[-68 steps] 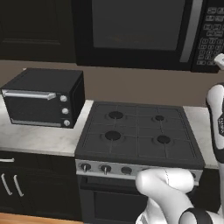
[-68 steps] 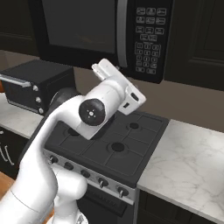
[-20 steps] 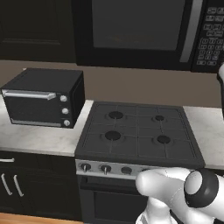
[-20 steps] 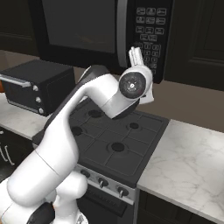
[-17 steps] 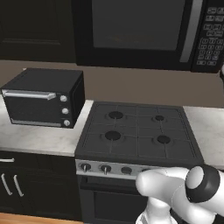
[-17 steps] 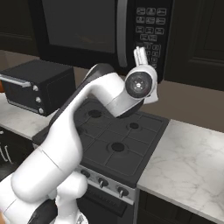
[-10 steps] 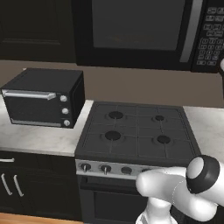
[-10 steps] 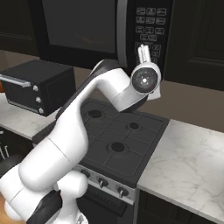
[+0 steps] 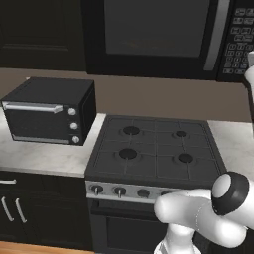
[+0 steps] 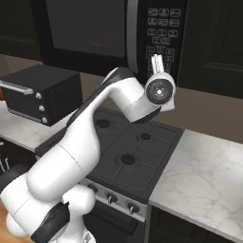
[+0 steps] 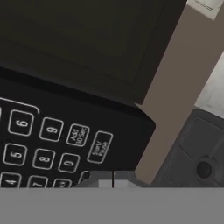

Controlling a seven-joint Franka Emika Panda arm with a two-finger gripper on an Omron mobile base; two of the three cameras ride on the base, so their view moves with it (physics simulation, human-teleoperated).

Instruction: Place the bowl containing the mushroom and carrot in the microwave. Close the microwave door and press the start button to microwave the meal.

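Observation:
The microwave (image 9: 149, 34) hangs above the stove, and the microwave door (image 10: 85, 28) is shut, its silver handle (image 10: 133, 33) upright beside the keypad (image 10: 161, 33). My gripper (image 10: 156, 60) points up at the keypad's lower edge, fingers pressed together and holding nothing. In the hand view the shut gripper (image 11: 113, 178) sits just under the bottom row of pale buttons, close below the Start/Pause button (image 11: 99, 148) and the 0 key. The bowl, the mushroom and the carrot are hidden.
A black toaster oven (image 9: 49, 116) with knobs stands on the marble counter (image 9: 39, 156) left of the black gas stove (image 9: 154, 149). More marble counter (image 10: 209, 171) lies right of the stove. My arm arches over the stove's burners.
The hand has swung right and upward, closing in on the lower part of the keypad. The fingers stayed together and the door stayed shut.

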